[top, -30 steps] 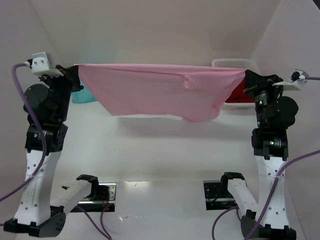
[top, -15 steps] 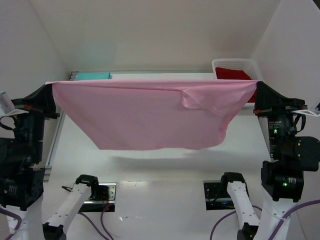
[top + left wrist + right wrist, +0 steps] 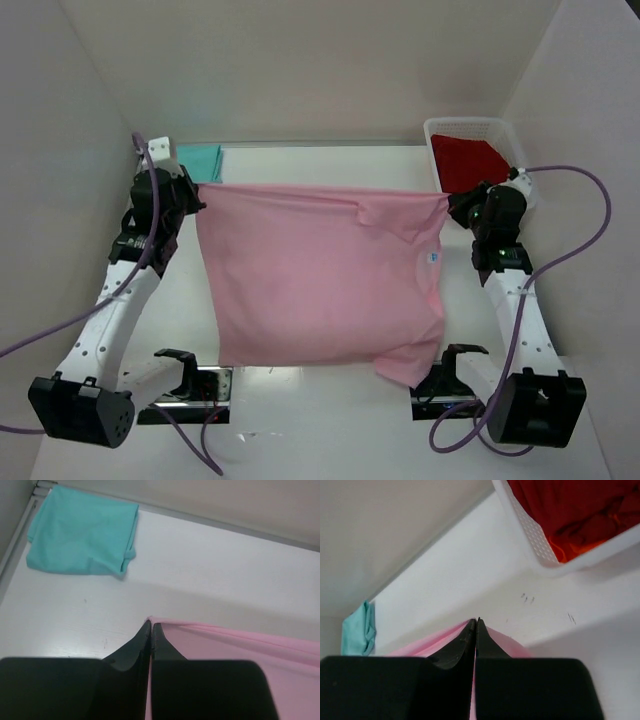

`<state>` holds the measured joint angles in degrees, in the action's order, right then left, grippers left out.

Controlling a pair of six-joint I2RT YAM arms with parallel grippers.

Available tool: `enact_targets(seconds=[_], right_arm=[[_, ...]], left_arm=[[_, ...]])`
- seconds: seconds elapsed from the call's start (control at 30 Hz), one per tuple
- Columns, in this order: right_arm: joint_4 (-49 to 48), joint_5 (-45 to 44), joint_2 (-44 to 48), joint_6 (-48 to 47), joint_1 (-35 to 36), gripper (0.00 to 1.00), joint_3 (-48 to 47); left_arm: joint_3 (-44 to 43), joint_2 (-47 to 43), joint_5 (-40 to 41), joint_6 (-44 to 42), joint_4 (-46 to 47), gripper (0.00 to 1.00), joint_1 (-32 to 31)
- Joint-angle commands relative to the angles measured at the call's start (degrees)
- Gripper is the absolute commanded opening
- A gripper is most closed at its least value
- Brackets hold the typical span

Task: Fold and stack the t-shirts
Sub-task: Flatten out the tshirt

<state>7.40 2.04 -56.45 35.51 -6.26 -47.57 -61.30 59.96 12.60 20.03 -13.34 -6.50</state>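
Jaws on your L gripper (image 3: 151,625) are pinched shut on one top corner of the pink t-shirt (image 3: 310,280); that corner sits well left of the white basket (image 3: 465,122) and a bit nearer you than it. Teal t-shirt (image 3: 82,530) lies folded at the back edge, far left of the basket, just beyond that L corner & not touching it. Pink one fills most of the space left of the basket: far edge pulled taut btwn the two grippers, rest spread toward the arm bases, one sleeve (image 3: 405,368) bunched at the near end. The held edge hangs well above the table (image 3: 320,165). R gripper (image 3: 476,622) is likewise closed tight on the other top corner, just beside the basket's near-left corner. Red t-shirt (image 3: 560,510) is crumpled inside the basket. Handling, my read: thin, light, floppy cloth w/ no stiffness, so it'll sag & slide wherever you don't hold it; hold tension even. Corner pinches look right for spreading. For folds you'd prob. want grips at the hem/shoulder edges, catching both layers, not mid-panel.
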Motion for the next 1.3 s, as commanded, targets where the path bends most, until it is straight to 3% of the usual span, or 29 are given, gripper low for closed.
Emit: enact_targets(seconds=[0.0,0.47,0.8,1.0,1.27], right_arm=[[-11.60,-5.20,-0.94,1.06,0.28,0.00,3.18],[-21.37,-13.03,-17.28,-0.70,8.99,0.00,1.97],[-23.48,-12.94,-24.41,-2.45,10.30,0.00,-6.12],[-21.20,-11.80,-16.96,-2.99,10.30,0.00,-7.27],[-12.07,-7.85,6.59,0.17,10.83,0.00,-7.97]], left_arm=[[5.11,0.76,4.97,1.68,10.86,0.00,0.79],[3.39,20.18,8.14,1.68,18.18,0.00,0.79],[-0.13,23.88,6.48,2.20,21.25,0.00,2.64],[-0.14,15.55,4.63,3.35,20.12,0.00,2.64],[0.75,-9.65,2.34,5.10,12.04,0.00,2.64]])
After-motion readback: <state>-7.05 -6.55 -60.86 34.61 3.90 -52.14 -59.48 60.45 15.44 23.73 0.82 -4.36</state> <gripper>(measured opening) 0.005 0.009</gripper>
